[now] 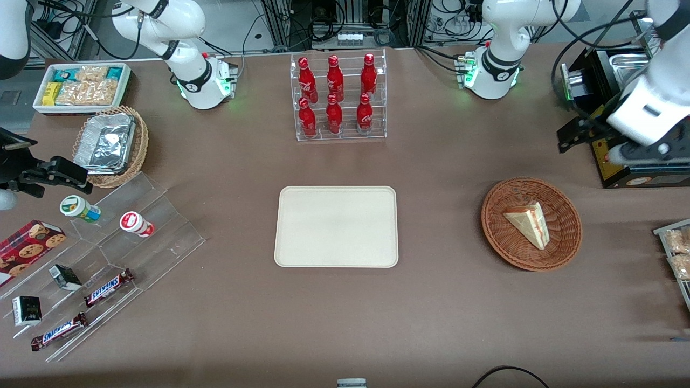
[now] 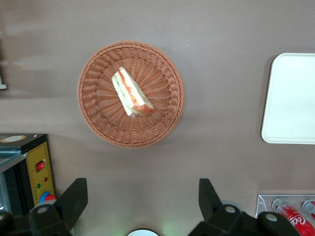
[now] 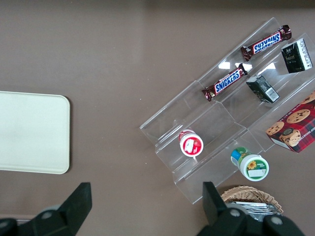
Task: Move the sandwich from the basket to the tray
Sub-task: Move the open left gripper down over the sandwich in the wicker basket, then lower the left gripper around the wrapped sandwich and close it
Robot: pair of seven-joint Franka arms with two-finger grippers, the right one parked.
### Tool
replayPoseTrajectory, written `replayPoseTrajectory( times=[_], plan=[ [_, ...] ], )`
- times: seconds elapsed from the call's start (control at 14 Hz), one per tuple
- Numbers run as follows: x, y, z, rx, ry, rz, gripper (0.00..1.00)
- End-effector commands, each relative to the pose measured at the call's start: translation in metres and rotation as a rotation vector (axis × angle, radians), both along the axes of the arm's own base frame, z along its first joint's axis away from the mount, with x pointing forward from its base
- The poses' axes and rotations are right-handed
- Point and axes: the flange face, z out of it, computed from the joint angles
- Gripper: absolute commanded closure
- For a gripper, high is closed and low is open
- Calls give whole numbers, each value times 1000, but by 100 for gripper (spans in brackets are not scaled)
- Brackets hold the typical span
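Pincer: fingers spread wide apart, holding nothing, high above the bench near the basket
Sandwich: triangular wedge lying on its side in the basket, red and green filling along the cut edge
Basket: round reddish-brown wicker, on the bench toward the working arm's end
Tray: cream, flat on the bench centre, well apart from the basket
Cola bottles: six red ones in a clear rack, farther from the front camera than the tray

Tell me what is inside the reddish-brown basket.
The basket holds a single sandwich wedge lying on the weave; what is beneath it is hidden. The open gripper hangs above the table beside the basket.
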Motion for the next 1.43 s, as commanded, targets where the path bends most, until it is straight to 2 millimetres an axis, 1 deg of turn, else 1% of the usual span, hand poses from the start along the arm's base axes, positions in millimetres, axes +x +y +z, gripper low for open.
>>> replayPoseTrajectory(
  times=[0.0, 0.14, 0.29, 0.43, 0.5, 0.64, 0.86, 0.93, 1.07, 1.14, 1.21, 1.29, 1.36],
  plan=[
    [20, 2, -29, -9, 28, 26, 0],
    [26, 11, -55, 8, 57, 170, 0],
    [35, 14, -82, 21, 62, 264, 0],
    [37, 20, -113, 50, 62, 392, 0],
    [36, 22, -128, 48, 50, 411, 0],
    [35, 27, -168, 52, 47, 463, 0],
    [33, 36, -223, 43, 0, 598, 0],
    [31, 35, -240, 45, -9, 625, 0],
    [26, 38, -257, 37, -37, 660, 0],
    [26, 50, -267, 41, -41, 687, 0],
    [22, 55, -279, 45, -36, 695, 0],
    [18, 56, -285, 45, -39, 692, 0],
    [14, 65, -286, 60, -40, 693, 0]
  ],
)
